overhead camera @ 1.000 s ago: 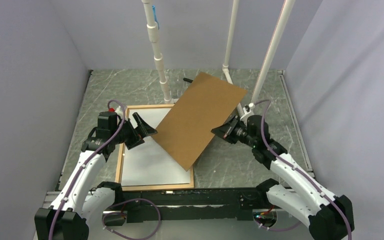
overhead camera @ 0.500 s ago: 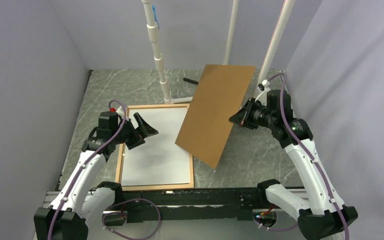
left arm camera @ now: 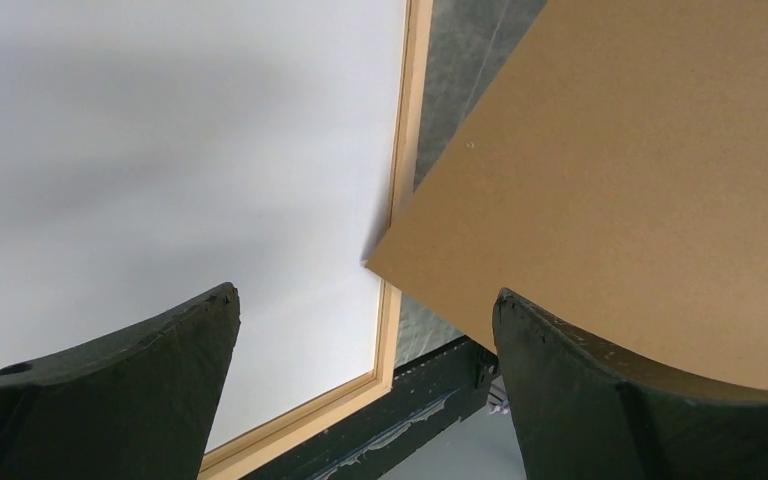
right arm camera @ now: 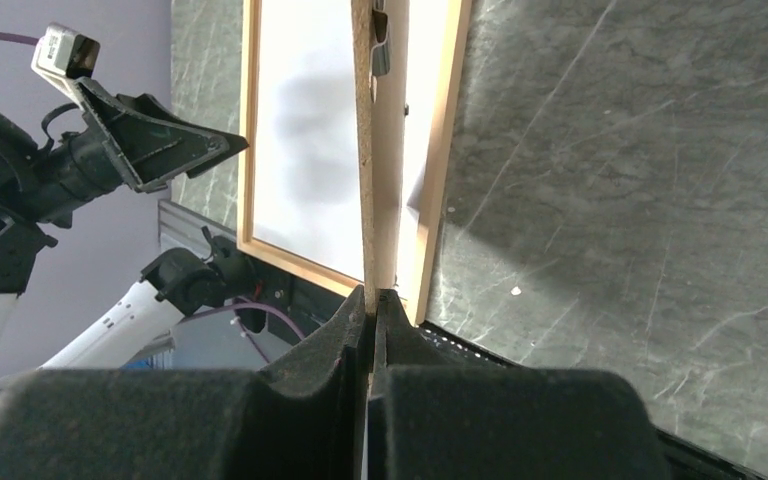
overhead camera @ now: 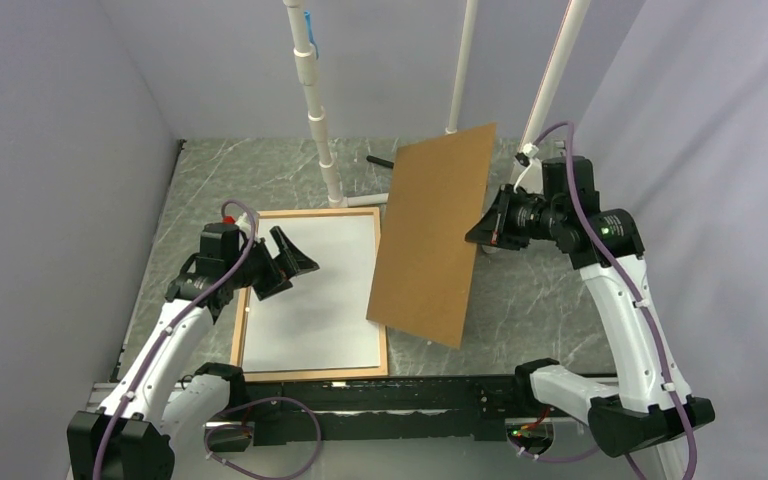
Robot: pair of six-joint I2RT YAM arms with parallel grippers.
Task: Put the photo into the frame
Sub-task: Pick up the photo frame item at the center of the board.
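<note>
the photo (overhead camera: 310, 290) lies flat, white back up, inside the frame (overhead camera: 310, 373), which rests on the desk (overhead camera: 250, 175) in front of the left arm. the left tool (overhead camera: 285, 270) hovers over the photo's left side, jaws spread wide, holding nothing. the right tool (overhead camera: 482, 232) is clamped on the edge of the brown backing board (overhead camera: 430, 235), which is raised and steeply tilted above the frame's right border.

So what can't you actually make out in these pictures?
- Printed side of the white sheet in the frame: every view shows only blank white.
- Frame's right edge, top view: partly behind the brown board.
- Board's faces, right wrist view: seen edge-on from the right claw pinching it.
- Whether the board's lower corner touches the table: top view cannot tell.
</note>
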